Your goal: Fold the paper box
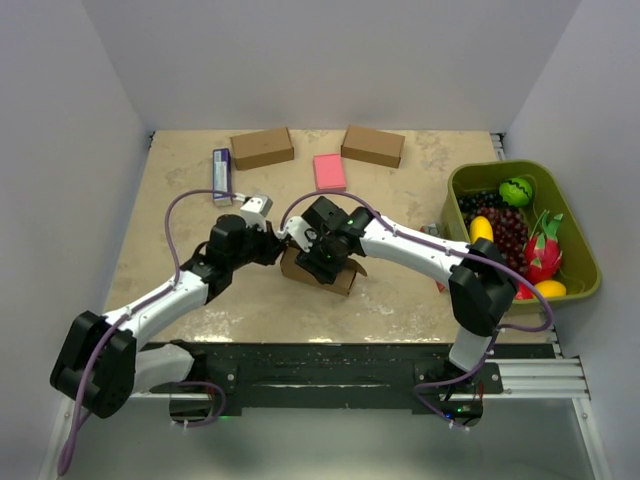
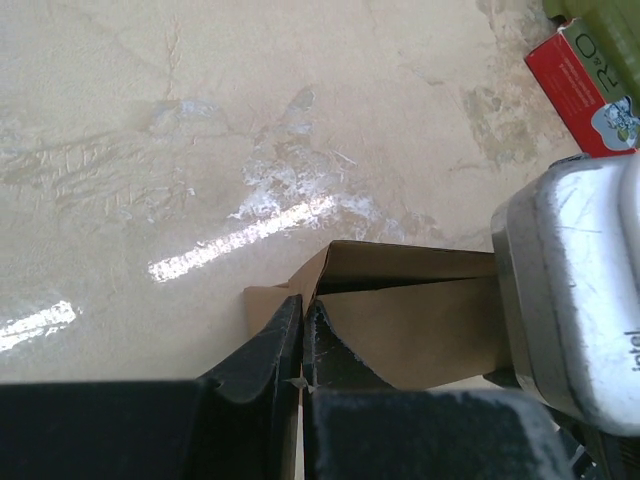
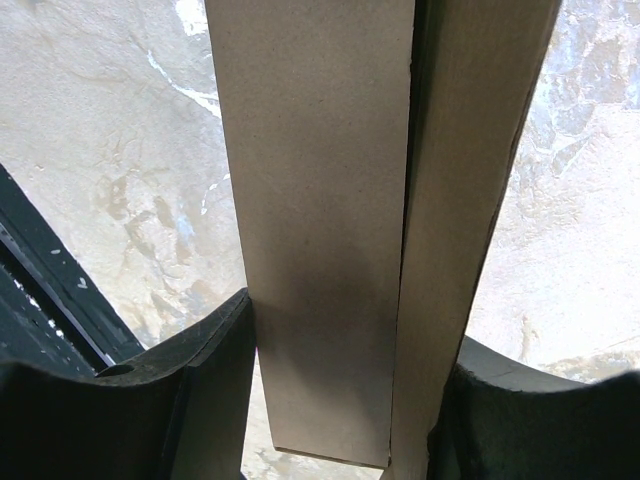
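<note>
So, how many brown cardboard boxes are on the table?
3. The left closed box and the right closed box lie at the far edge, flanking the pink pad; the paper box sits mid-table, partly hidden by the arms.

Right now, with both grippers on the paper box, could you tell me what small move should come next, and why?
Probably the left gripper should fold its pinched end flap inward: a gap shows between the paper box panels there, while the right gripper clamps the body, steadying it.
</note>
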{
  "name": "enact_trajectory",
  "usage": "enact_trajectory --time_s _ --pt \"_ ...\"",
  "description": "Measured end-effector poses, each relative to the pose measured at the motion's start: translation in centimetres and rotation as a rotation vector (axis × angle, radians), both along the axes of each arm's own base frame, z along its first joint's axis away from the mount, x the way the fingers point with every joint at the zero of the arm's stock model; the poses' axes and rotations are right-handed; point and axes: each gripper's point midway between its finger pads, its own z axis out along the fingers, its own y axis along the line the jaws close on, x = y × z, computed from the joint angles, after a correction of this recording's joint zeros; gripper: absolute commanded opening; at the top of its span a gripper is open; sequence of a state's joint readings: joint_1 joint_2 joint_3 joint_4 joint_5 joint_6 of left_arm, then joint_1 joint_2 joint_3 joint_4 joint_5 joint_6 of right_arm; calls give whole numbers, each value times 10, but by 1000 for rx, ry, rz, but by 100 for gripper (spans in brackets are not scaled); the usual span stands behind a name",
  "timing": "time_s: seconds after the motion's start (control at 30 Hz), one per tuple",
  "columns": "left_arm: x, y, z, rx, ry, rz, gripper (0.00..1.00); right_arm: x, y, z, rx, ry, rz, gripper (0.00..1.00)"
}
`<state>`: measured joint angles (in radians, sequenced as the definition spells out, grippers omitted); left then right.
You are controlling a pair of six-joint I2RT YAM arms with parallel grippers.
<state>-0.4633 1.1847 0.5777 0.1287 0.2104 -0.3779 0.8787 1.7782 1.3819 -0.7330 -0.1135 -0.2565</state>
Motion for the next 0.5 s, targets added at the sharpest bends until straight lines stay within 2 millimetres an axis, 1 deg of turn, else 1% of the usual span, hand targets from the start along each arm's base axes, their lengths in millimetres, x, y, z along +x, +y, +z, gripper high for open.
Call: enact_trajectory --time_s 0.2,0.27,0.3,0.33,0.4,0.43,0.5 --pt "-3 0 -1 19 -35 30 0 0 0 0 -1 -1 3 42" --pt "-3 1 -1 19 -40 36 8 0 0 0 -3 -2 5 42" --pt "-3 1 -1 19 -41 37 14 0 0 0 -5 -4 4 42" --pt "-3 1 -1 21 -41 38 26 0 0 0 -5 -4 4 42" --pt "-4 0 -1 24 -41 32 35 0 0 0 -6 -5 4 42" --pt "-7 -2 -2 29 -30 19 44 0 0 0 -6 -5 4 42" --pt "-10 -3 -1 45 -21 2 50 0 0 0 -6 -5 0 42"
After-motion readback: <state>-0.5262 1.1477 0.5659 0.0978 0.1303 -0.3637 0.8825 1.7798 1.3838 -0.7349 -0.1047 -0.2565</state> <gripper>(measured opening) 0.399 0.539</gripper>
